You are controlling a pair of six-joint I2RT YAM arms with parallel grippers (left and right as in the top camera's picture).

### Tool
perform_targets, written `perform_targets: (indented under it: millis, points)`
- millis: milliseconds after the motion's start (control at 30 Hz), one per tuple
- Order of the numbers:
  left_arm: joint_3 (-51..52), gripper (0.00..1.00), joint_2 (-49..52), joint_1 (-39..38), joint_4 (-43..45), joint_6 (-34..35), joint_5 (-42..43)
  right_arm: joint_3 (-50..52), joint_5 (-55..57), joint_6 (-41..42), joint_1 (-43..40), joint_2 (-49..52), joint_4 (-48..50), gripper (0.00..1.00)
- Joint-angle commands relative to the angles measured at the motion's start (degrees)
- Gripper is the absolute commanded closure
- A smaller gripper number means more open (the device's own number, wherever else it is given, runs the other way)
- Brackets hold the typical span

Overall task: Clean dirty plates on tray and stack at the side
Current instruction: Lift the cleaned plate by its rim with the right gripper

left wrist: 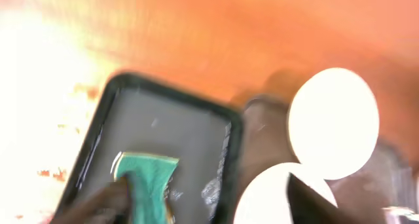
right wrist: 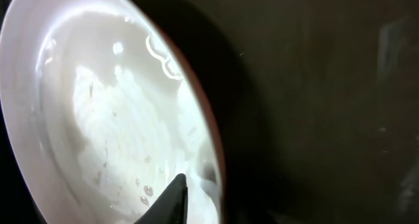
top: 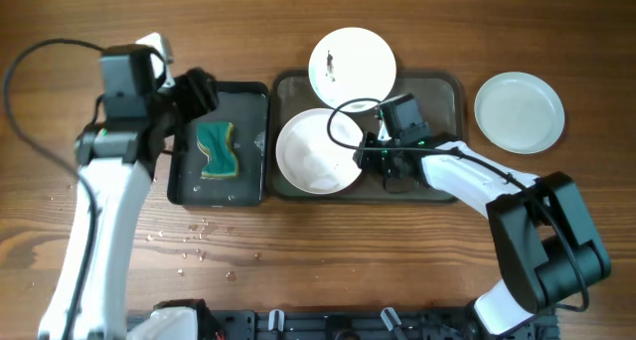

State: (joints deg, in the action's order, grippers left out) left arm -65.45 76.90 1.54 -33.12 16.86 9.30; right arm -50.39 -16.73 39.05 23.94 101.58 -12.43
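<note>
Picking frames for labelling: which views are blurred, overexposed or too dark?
Overhead: sharp, evenly lit. Left wrist: motion-blurred, table blown out at left, sponge recognisable. Right wrist: tray very dark, glare streaks on the wet plate.

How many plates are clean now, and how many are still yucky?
One plate looks finished: it sits clean on the table beside the tray. A second, wet-looking plate is in the tray with the right gripper at its rim; the sponge lies in the small black tray. The third plate shows a dark smudge, so it needs wiping.
</note>
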Motion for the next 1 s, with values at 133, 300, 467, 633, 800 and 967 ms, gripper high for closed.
perform_targets:
  millis: [133,300,467,633,800,967]
  points:
    - [-0.5,0.00,-6.1,-0.2,-0.5,0.3,0.4,-0.6,3.0,1.9,1.6,1.2,0.1,0.96]
    - [-0.5,0.00,-5.9,-0.2,-1.1,0.3,0.4,-0.7,2.1,3.0,1.6,0.9,1.0,0.96]
    - [-0.5,0.00,-5.9,-0.2,-1.2,0.3,0.4,-1.4,0.2,2.9,1.6,-3.1,0.1,0.96]
    - [-0.5,0.00,-5.9,-0.2,-1.2,0.3,0.4,-4.7,0.7,0.8,1.6,-8.5,-4.0,0.96]
    - [-0.5,0.00,-5.9,-0.2,-1.2,0.3,0.4,-12.2,6.1,-3.1,1.6,-9.2,-13.9,0.96]
    - [-0.5,0.00,-5.9,-0.2,-1.2,0.3,0.4,-18.9,12.3,-6.1,1.7,-9.2,-17.7,0.96]
